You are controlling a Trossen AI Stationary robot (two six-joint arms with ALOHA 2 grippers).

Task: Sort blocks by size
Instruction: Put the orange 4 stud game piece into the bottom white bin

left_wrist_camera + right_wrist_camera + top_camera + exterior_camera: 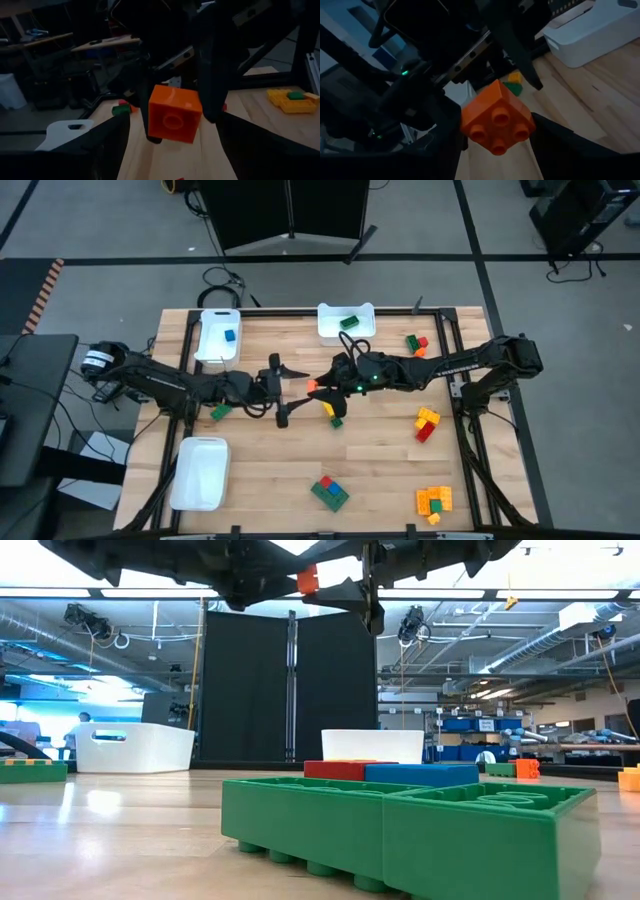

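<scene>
My right gripper (320, 386) is above the table's middle, shut on a small orange block (312, 385), which also shows in the low view (307, 580). My left gripper (282, 392) faces it from the left, open wide. In the left wrist view its fingers stand just short of the block (175, 115) and I see no touch. Other blocks lie loose: a green one (220, 411), a yellow and green pair (332, 415), a yellow and red stack (427, 423), a green, blue and red cluster (328, 492) and an orange cluster (434, 500). My right gripper pinches two opposite sides of the orange block (470, 117) between its two fingers (212, 80). The fingers come level from the table's right side. The block is lifted clear of the table and tilted, its studs (500, 130) toward my right wrist and its hollow underside (172, 120) toward my left gripper.
A white tray (212, 350) at the far left holds a blue block (230, 336). A white tray (330, 330) at the far middle holds a green block (349, 321). A third white tray (200, 472) lies near left. Red, orange and green blocks (415, 343) lie far right.
</scene>
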